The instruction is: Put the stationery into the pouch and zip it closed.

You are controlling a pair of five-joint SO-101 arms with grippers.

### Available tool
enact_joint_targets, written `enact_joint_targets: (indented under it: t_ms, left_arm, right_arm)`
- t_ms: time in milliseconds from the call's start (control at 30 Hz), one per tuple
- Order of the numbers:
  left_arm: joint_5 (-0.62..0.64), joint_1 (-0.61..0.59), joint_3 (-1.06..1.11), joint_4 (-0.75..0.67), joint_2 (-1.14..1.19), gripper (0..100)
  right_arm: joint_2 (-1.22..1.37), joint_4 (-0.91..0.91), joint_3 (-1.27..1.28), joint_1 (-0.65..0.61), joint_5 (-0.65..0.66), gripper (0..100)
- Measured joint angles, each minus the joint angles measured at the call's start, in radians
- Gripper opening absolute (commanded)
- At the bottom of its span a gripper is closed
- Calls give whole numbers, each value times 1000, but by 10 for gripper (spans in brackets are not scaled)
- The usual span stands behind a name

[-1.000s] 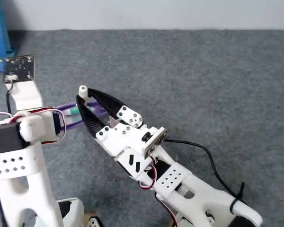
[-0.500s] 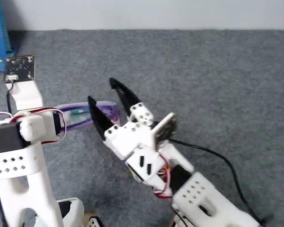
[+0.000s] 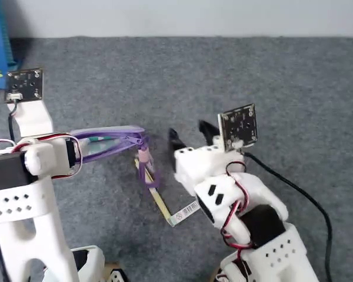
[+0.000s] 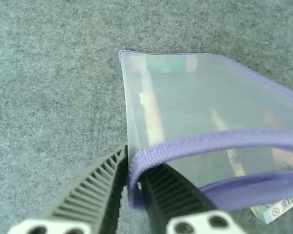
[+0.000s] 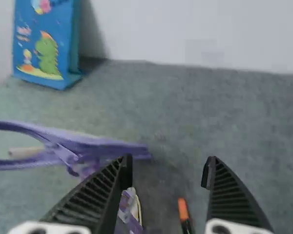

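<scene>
**Tabletop during the stationery task, seen from above and from both wrists.**

- The grey, carpet-like tabletop (image 3: pixel 270 76) carries both arms.
- The left tool (image 4: pixel 133 168) is clenched on the purple-trimmed edge of the pouch (image 4: pixel 195 112), one ribbed finger on each side of the trim.
- The pouch is translucent with a purple border. It is held up off the tabletop and stretches from the left arm toward the middle of the scene.
- Pale, stick-like shapes show through the pouch wall, and a green-tipped piece (image 3: pixel 97 139) lies inside it.
- In the high view the left arm's body covers the gripped end of the pouch.
- The right tool (image 3: pixel 187 130) is released, its two black fingers spread wide and holding nothing. It is near the free end of the pouch but apart from it.
- The pouch's purple strap loop hangs from that end, and on the tabletop just beside it is a yellow stick (image 3: pixel 159 198) with a white barcode label (image 3: pixel 185 212).
- The right wrist view shows an orange-tipped pen (image 5: pixel 184 212) on the tabletop, in line with the gap between the spread fingers.
- The right arm's body hangs over the tabletop beside the label.
- A blue picture book (image 5: pixel 46 44) leans against the pale wall (image 5: pixel 210 29) at the far edge, well apart from the pouch.
</scene>
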Motion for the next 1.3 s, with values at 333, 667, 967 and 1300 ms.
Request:
enact_joint_targets:
  t_ms: [333, 667, 967, 1300]
  left_arm:
    - [0, -31, 0, 0, 0, 12]
    - [0, -31, 0, 0, 0, 12]
    - [0, -31, 0, 0, 0, 12]
    - [0, -31, 0, 0, 0, 12]
  right_arm:
    - [411, 23, 49, 43, 0, 233]
    - [879, -353, 49, -20, 81, 233]
    - [1129, -307, -121, -18, 106, 143]
    - [1185, -226, -212, 20, 112, 8]
